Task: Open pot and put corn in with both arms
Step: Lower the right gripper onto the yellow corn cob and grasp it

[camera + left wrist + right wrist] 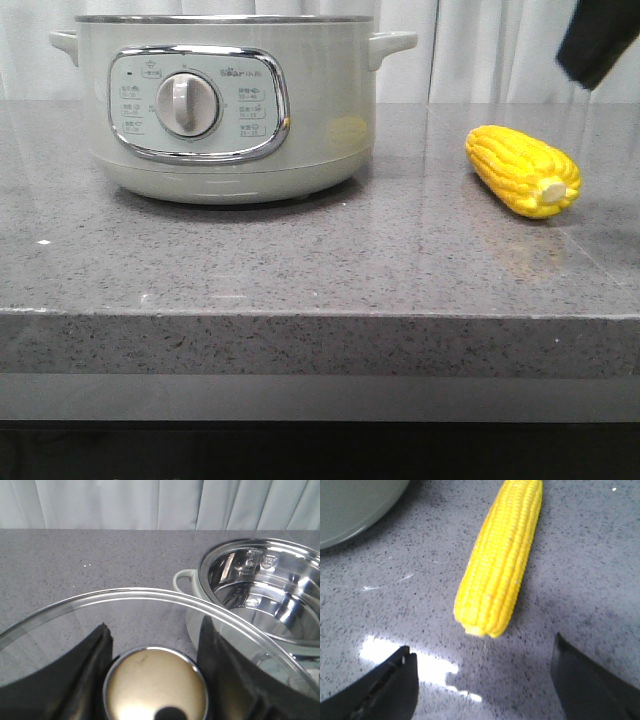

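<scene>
With my left gripper (pixel 155 680) clamped on the glass lid's knob (pixel 156 685) beside the open pot (pixel 260 595), my right gripper (pixel 482 680) hangs spread over the corn (pixel 500 560) lying at the pot's 3 o'clock on the table (pixel 300 270); it looks light, stiff and apt to roll, so I'd pinch it mid-cob across its width.

"Bear" brand on pot (pixel 225 105) panel (pixel 198 103), other labels illegible
</scene>
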Controlling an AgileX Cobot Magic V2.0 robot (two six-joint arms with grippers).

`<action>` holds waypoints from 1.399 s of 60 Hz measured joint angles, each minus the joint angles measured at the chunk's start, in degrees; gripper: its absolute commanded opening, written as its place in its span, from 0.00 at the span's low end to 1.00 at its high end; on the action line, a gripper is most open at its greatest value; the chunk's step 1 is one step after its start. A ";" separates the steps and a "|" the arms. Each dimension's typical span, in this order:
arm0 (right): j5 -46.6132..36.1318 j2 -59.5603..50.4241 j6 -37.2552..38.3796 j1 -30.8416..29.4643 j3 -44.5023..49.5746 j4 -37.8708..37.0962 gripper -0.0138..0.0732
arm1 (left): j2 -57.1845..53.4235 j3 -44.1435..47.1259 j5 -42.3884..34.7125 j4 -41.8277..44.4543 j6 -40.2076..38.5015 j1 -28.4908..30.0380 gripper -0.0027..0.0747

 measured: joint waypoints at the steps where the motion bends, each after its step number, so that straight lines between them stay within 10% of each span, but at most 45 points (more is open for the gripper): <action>1: 0.25 0.82 -0.04 0.00 -0.54 0.00 0.80 | -0.45 0.41 0.00 -0.09 0.00 0.00 0.37; 57: 2.09 25.60 6.03 0.00 -14.47 0.13 0.80 | -3.41 3.20 -0.10 -0.22 0.00 0.00 0.37; 71: 3.96 25.97 6.20 0.00 -14.56 0.13 0.49 | -3.41 3.20 -0.10 -0.22 0.00 0.00 0.37; 84: 6.56 25.97 6.29 0.00 -15.87 0.23 0.47 | -3.41 3.20 -0.32 -0.22 0.00 0.00 0.37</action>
